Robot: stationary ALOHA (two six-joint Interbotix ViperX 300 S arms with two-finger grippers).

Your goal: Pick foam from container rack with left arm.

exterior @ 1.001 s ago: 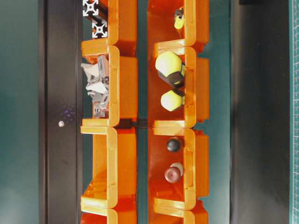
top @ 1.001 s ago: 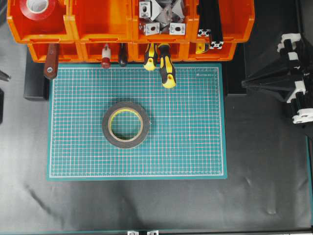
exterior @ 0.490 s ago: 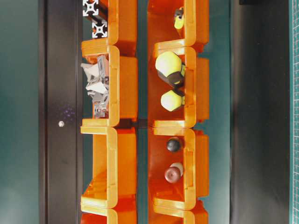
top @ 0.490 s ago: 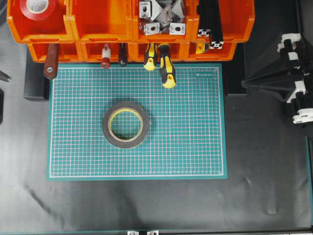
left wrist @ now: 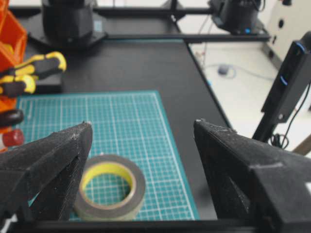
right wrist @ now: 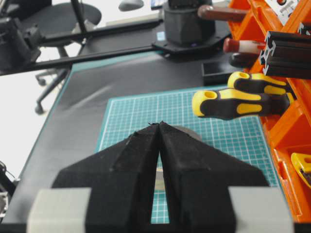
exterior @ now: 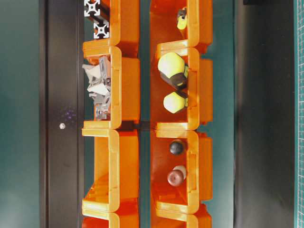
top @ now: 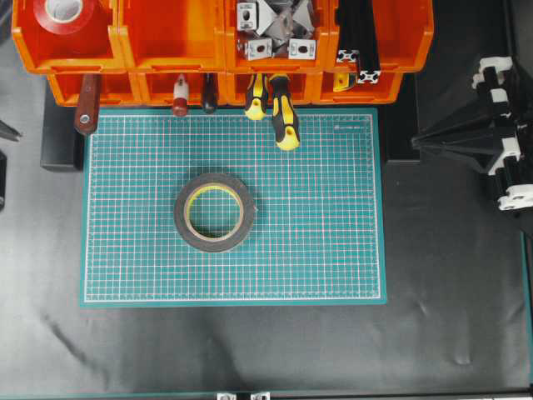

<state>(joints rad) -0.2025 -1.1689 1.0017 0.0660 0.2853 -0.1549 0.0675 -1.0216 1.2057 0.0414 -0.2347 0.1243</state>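
Observation:
The foam (top: 187, 212), a grey ring with a yellow lining, lies flat on the green cutting mat (top: 333, 250), apart from the orange container rack (top: 175, 37) at the far edge. In the left wrist view my left gripper (left wrist: 142, 124) is open and empty. The foam (left wrist: 138, 187) lies below and ahead of it, by the left finger (left wrist: 53, 155). My right gripper (right wrist: 159, 124) is shut and empty, parked at the right (top: 416, 143). It hides most of the foam (right wrist: 187, 131) in its own view.
The rack bins hold a red tape roll (top: 65, 12), metal brackets (top: 275, 29), black extrusions (top: 358, 42), yellow-black screwdrivers (top: 283, 117) that jut over the mat, and a wooden-handled tool (top: 86, 112). The table-level view shows the rack (exterior: 123, 85) only.

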